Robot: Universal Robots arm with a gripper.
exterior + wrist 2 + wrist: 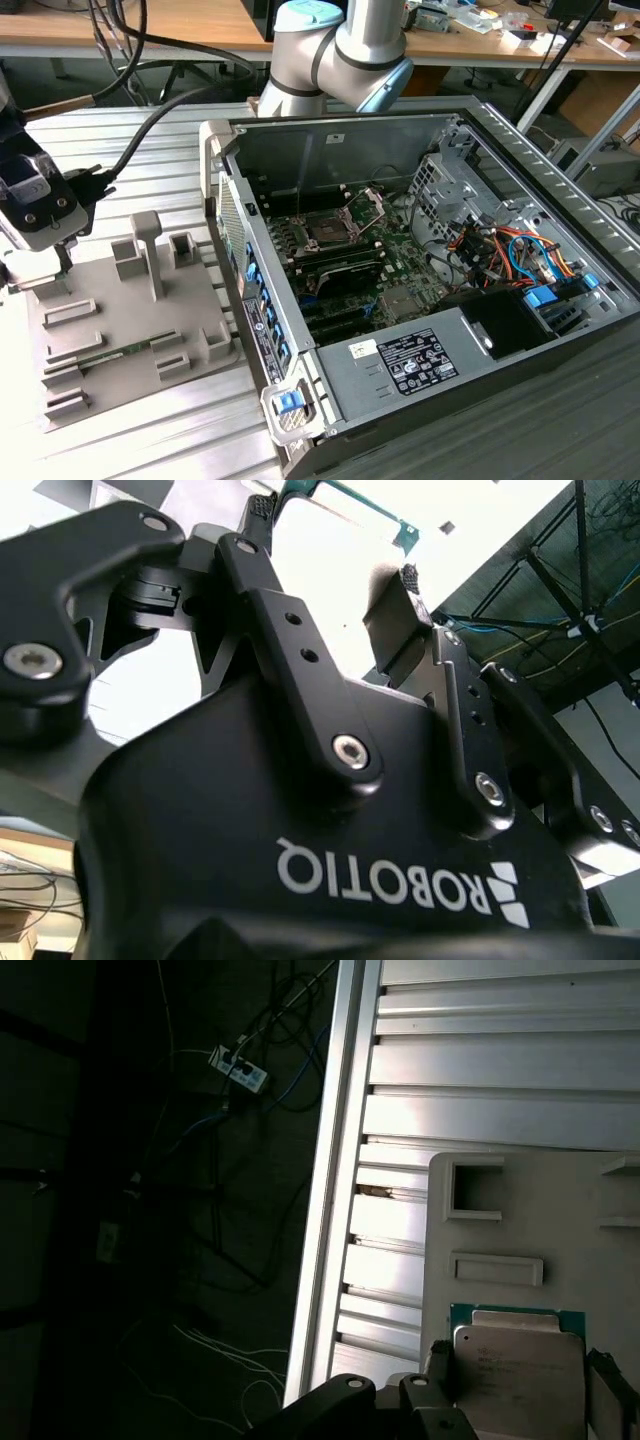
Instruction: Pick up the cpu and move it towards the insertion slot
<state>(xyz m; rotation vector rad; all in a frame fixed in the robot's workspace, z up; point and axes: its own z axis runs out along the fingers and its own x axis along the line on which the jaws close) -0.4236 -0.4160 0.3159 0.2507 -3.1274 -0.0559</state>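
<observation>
In the first wrist view the cpu (520,1375), a silvery square chip with a green rim, sits between my gripper's (522,1360) two black fingers (441,1362), over the corner of the grey fixture plate (530,1220). The second wrist view shows the gripper (335,540) with its fingertips (262,504) against the chip's green edges (345,495). Seen from the exterior view, the gripper (55,260) hangs low over the far left end of the fixture plate (130,320). The insertion slot (328,232) lies inside the open computer case, its silver bracket (368,205) raised.
The computer case (400,300) stands on the ribbed aluminium table (150,440) to the exterior view's right of the plate. Upright posts (150,250) rise from the plate. The case wall (235,250) stands between plate and socket. Cables (510,250) fill the case's right side.
</observation>
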